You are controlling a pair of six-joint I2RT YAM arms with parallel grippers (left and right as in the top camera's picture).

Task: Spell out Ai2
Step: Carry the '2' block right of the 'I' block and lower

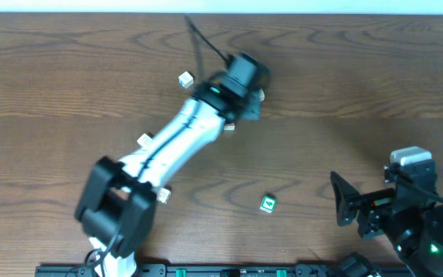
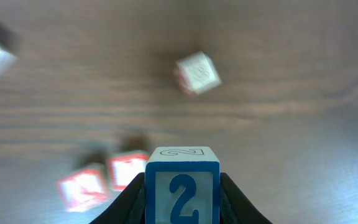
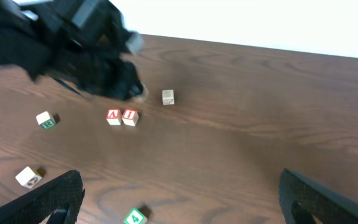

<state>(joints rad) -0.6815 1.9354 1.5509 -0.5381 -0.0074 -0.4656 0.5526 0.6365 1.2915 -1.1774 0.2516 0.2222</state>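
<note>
Last letter: our left hand (image 2: 182, 198) is clamped on the blue 2 cube (image 2: 182, 186). The A cube (image 3: 113, 117) and I cube (image 3: 129, 117) sit side by side just to its left. Next, we judge, lower it beside the I cube.

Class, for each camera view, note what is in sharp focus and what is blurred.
Left wrist view: the blue 2 cube is sharp, the whitish cube behind it blurred. Right wrist view: the left arm looks smeared, the A cube and I cube clearer. Overhead view: evenly lit.

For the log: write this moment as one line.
left gripper: shut on 2 cube | right gripper: open, empty | A cube, I cube: adjacent
</note>
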